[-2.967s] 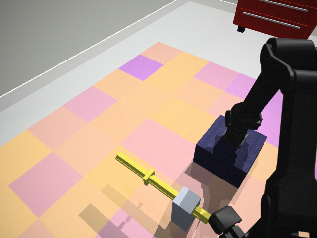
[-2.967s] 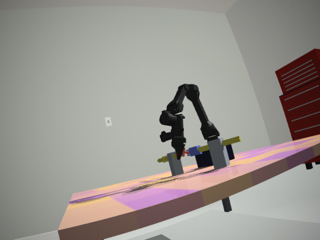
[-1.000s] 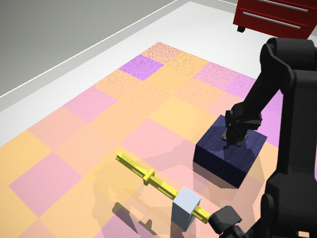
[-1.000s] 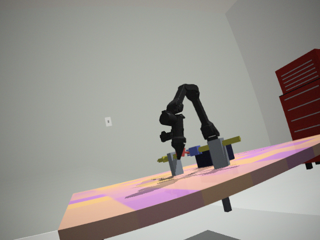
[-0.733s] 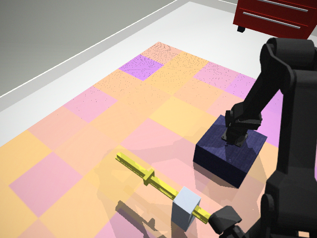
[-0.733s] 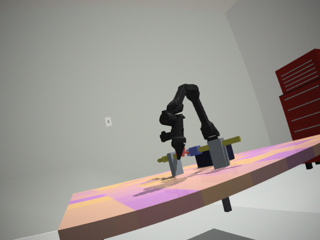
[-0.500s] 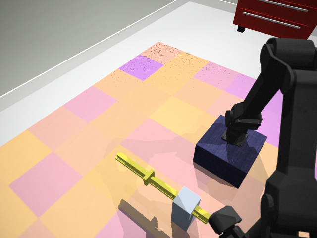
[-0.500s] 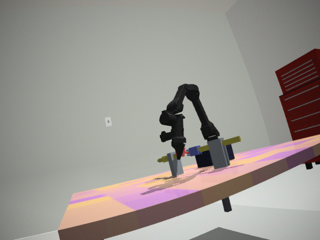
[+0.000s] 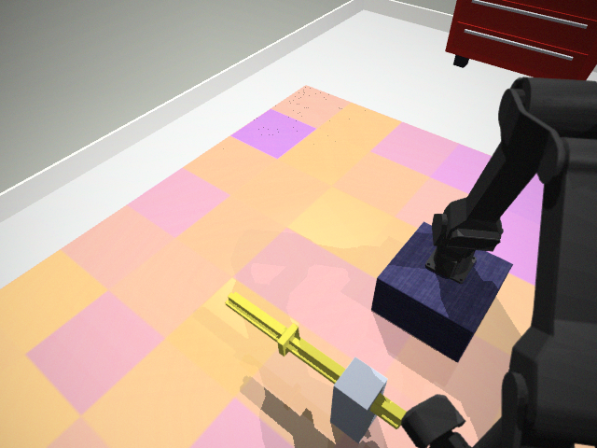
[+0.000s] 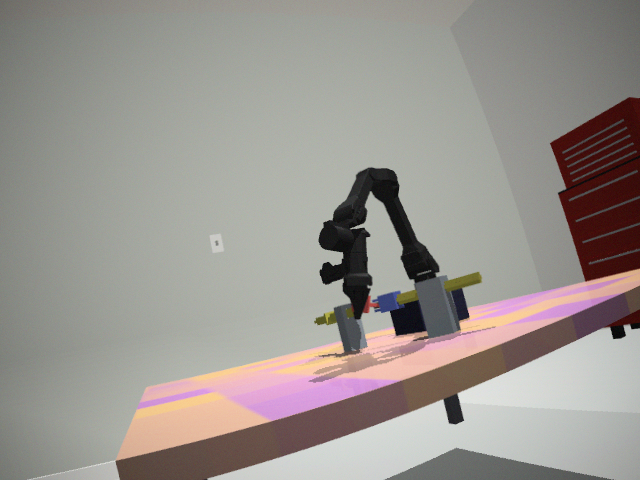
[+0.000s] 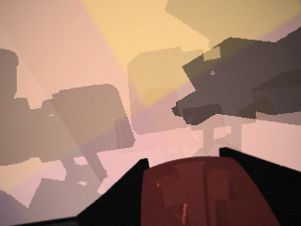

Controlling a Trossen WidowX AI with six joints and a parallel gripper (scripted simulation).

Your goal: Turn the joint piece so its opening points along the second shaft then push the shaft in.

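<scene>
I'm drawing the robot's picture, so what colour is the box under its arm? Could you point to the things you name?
Dark blue [image 9: 409,270], best from the top.

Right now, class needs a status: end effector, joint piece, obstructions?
End effector shut on red joint piece. Second shaft's seating unclear. Fingers partly block the view.

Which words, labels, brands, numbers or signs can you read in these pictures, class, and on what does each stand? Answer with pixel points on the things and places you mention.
None: no readable text shows anywhere.
Red metal drawer cabinet [image 9: 520,46] [image 10: 599,206]: no lettering can be made out.
White rectangular wall plate [image 10: 212,249]: only a dark mark, too small to read.
</scene>
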